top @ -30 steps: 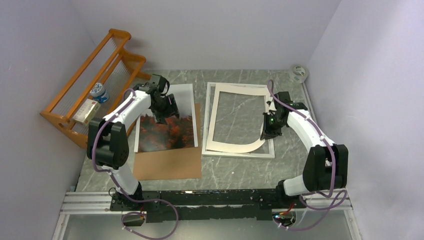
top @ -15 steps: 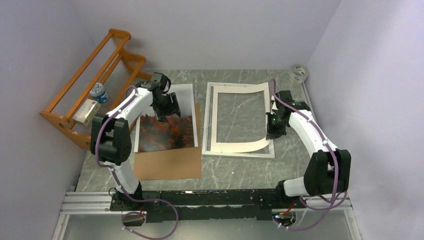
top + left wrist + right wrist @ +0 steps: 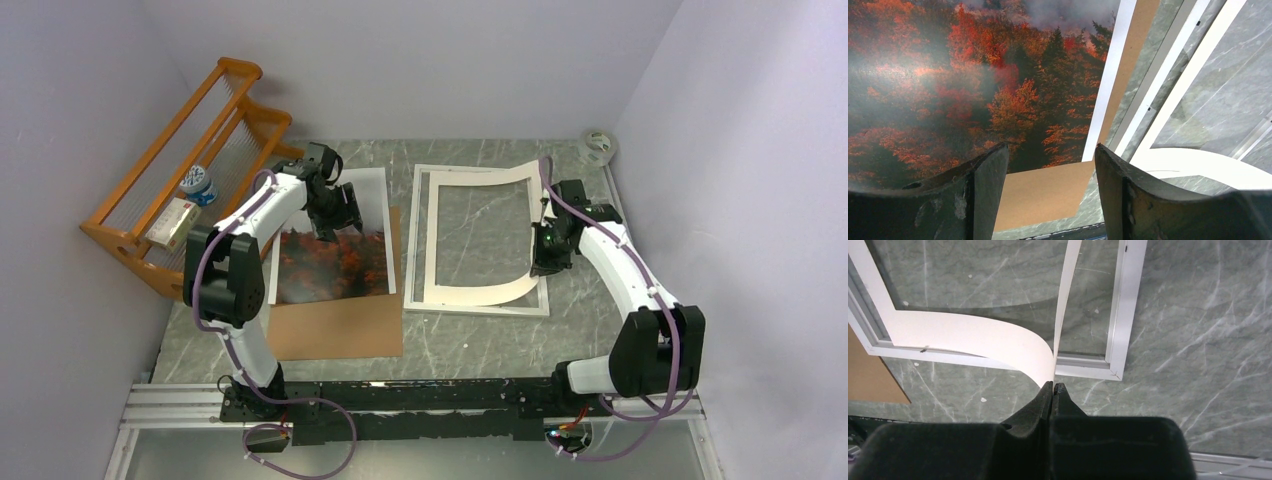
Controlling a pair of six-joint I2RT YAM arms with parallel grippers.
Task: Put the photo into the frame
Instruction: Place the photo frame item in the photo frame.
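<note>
Hanging just above the photo [image 3: 948,90], the left tool [image 3: 1050,160] has its two fingers spread apart, and nothing is between them. It stands over the far half of the print, about where the grey sky meets the red-orange trees. The photo lies flat, picture side up, on a brown backing board [image 3: 335,330]. The board shows out past the photo at the near side and the right side. Both are on the left part of the surface [image 3: 480,340].

The right tool [image 3: 1053,386] has its fingers pressed together and pinches the near right corner of a white mat [image 3: 973,335]. This corner is lifted, so the mat bends upward in a curve, while its left part rests inside the frame [image 3: 1128,305]. The frame lies flat on the surface, just to the right of the photo and the board, not touching the photo. The photo is not in the frame.

One second ago the mat lay crooked, with its near edge hanging over the near rail of the frame. Now its sides run almost along the rails, and the right tool stands a little farther to the right. The left tool has hardly moved, and the photo, the board and the frame are in the same places.
</note>
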